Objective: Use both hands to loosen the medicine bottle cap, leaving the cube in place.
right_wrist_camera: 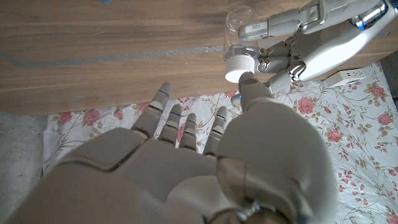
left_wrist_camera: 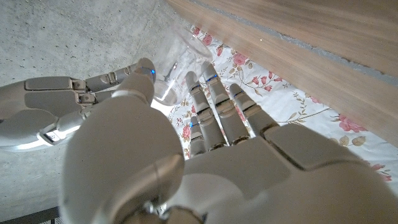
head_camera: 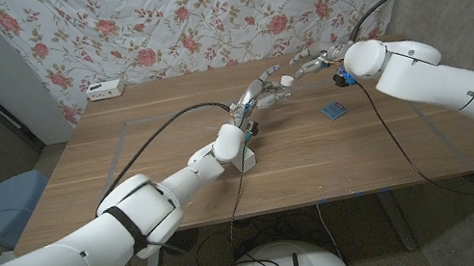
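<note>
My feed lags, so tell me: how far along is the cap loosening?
Done: the left hand grips the clear medicine bottle off the table. In hand: the right hand is open beside it, thumb tip close to the white cap, not clearly gripping. Left: grasp and twist the cap. The white cube sits untouched on the table.

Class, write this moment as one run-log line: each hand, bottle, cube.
left hand: holds bottle | right hand: open, near cap | bottle: clear, lifted | cap: white, still on | cube: white, on table
</note>
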`<action>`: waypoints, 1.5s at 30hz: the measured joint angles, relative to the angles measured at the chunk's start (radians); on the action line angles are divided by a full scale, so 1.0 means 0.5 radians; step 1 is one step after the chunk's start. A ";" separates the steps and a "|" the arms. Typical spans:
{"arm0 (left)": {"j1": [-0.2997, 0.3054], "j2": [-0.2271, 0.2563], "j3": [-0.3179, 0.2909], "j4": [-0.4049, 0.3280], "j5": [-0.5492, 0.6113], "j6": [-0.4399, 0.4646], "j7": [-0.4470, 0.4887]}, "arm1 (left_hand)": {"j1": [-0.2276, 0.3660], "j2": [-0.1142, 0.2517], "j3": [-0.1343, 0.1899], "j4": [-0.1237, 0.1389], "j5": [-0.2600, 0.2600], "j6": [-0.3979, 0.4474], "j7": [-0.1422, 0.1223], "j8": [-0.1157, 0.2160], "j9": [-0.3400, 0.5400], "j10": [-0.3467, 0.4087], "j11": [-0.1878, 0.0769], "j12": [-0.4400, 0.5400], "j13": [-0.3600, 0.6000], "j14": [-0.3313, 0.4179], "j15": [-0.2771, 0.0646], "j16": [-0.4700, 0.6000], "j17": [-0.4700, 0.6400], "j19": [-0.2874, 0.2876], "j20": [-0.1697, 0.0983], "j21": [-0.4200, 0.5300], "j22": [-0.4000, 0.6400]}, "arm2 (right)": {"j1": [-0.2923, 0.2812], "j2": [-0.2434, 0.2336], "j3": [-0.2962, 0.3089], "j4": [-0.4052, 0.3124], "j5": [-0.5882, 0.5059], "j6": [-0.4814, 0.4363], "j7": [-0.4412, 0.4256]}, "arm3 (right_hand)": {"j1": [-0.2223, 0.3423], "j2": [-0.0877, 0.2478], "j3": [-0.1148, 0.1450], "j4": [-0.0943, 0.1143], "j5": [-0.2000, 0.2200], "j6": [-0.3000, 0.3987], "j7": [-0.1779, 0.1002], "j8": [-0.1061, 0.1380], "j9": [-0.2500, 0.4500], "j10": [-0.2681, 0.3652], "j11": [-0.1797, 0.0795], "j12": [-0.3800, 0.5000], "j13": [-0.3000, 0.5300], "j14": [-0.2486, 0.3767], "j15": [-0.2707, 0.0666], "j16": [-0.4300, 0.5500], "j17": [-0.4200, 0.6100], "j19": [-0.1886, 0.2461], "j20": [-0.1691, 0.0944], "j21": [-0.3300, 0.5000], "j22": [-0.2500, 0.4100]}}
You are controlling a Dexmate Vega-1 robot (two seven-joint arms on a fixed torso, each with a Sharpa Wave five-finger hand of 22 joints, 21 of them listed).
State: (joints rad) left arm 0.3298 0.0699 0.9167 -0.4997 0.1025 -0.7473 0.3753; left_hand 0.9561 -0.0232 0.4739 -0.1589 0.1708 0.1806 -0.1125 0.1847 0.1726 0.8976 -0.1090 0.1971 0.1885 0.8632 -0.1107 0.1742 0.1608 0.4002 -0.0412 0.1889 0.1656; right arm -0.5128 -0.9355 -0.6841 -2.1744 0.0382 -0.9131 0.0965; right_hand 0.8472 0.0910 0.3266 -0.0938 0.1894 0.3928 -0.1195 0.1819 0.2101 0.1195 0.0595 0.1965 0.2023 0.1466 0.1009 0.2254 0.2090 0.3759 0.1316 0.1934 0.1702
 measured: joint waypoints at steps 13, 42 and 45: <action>-0.054 -0.063 0.060 0.146 -0.023 -0.069 0.079 | 0.037 -0.006 -0.008 -0.008 0.000 0.011 -0.011 0.000 0.000 0.000 0.000 0.006 0.001 0.016 -0.006 0.008 0.010 0.031 -0.009 0.000 0.000 | 0.009 0.003 -0.029 -0.037 -0.016 -0.029 -0.057 | -0.243 -0.102 -0.147 0.059 -0.033 0.102 0.177 0.052 0.004 0.072 0.071 0.031 0.010 0.060 0.060 0.000 0.000 0.089 0.074 0.023 0.000; -0.089 -0.121 0.182 0.233 -0.135 -0.087 0.199 | 0.080 0.000 -0.037 -0.002 -0.005 0.075 0.004 0.008 0.000 0.011 0.011 -0.001 0.000 0.029 -0.008 0.008 0.004 0.068 -0.004 0.000 -0.001 | 0.063 0.082 -0.072 0.052 -0.031 -0.072 -0.112 | -0.435 -0.189 -0.256 0.097 -0.023 0.111 0.286 0.058 0.013 0.126 0.125 0.047 0.010 0.146 0.081 0.010 -0.009 0.193 0.127 0.036 0.000; -0.089 -0.121 0.193 0.235 -0.136 -0.096 0.222 | 0.082 -0.002 -0.037 -0.002 -0.005 0.075 0.004 0.008 0.000 0.011 0.011 0.000 0.000 0.029 -0.008 0.008 0.004 0.068 -0.004 0.000 -0.001 | 0.048 0.079 -0.052 0.043 -0.018 -0.081 -0.135 | -0.442 -0.197 -0.256 0.097 -0.023 0.100 0.296 0.058 0.013 0.133 0.132 0.047 0.010 0.146 0.081 0.010 -0.009 0.204 0.137 0.036 0.000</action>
State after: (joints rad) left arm 0.2854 0.0095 1.0135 -0.3821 0.0346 -0.7953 0.4865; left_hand 0.9972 -0.0244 0.4555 -0.1601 0.1685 0.2180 -0.1107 0.1887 0.1726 0.9031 -0.1035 0.1969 0.1884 0.8778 -0.1145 0.1780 0.1629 0.4340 -0.0430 0.1888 0.1652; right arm -0.4889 -0.8961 -0.7101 -2.1528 0.0290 -0.9538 0.0287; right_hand 0.6260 -0.0075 0.1984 -0.0455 0.1780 0.4430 0.0287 0.2110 0.2164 0.1862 0.1256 0.2198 0.2071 0.2198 0.1411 0.2305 0.2045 0.4778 0.2002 0.2116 0.1702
